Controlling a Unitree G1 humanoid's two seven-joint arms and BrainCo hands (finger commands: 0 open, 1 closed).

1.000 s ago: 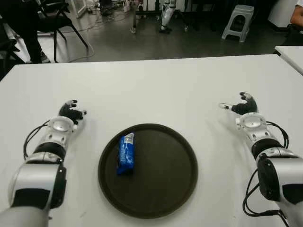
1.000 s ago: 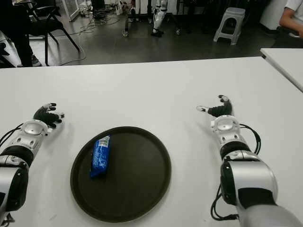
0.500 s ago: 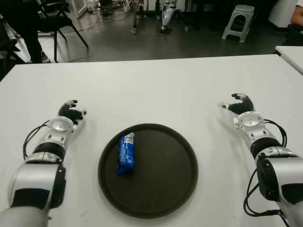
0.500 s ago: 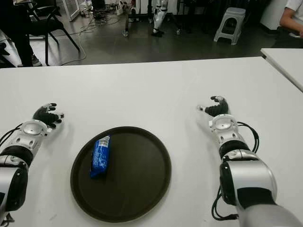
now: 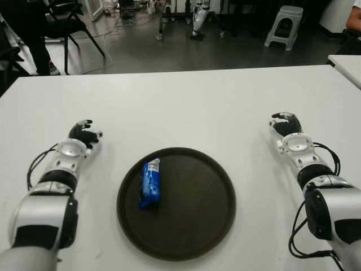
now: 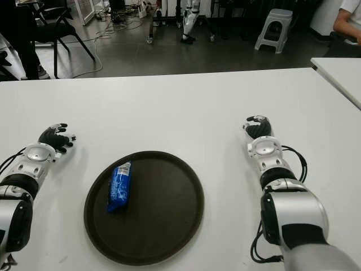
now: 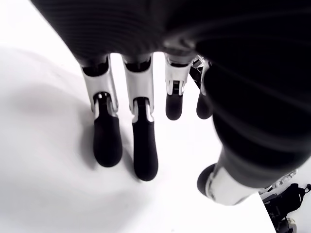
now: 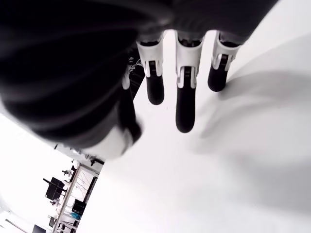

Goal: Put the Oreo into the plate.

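1. The Oreo [image 5: 150,183] already lies inside the plate [image 5: 197,237], along its left part just within the rim, so I judge the placing step finished and only the resting of my arms remains.

2. My left hand [image 5: 82,133] shows over the table [image 5: 180,107] towards its left edge, well apart from the plate. Its fingers [image 7: 140,145] hang extended and relaxed, and they hold nothing.

3. My right hand [image 5: 286,123] shows towards the table's right edge, also well apart from the plate. Its fingers [image 8: 185,112] are loosely curled inward, with nothing in them.

4. As I judge it, the next move calls for little: no new grasp, only keeping both hands clear of the plate's rim so that the packet is not nudged out.

5. The Oreo is a slim, oblong blue packet with a glossy wrapper and crimped ends; it looks light and a bit slippery.

6. The plate is round, dark brown, shallow, with a low raised rim and a matt face.

7. The table is flat, white and smooth. My fingertips are dark and rounded, set on pale jointed segments.
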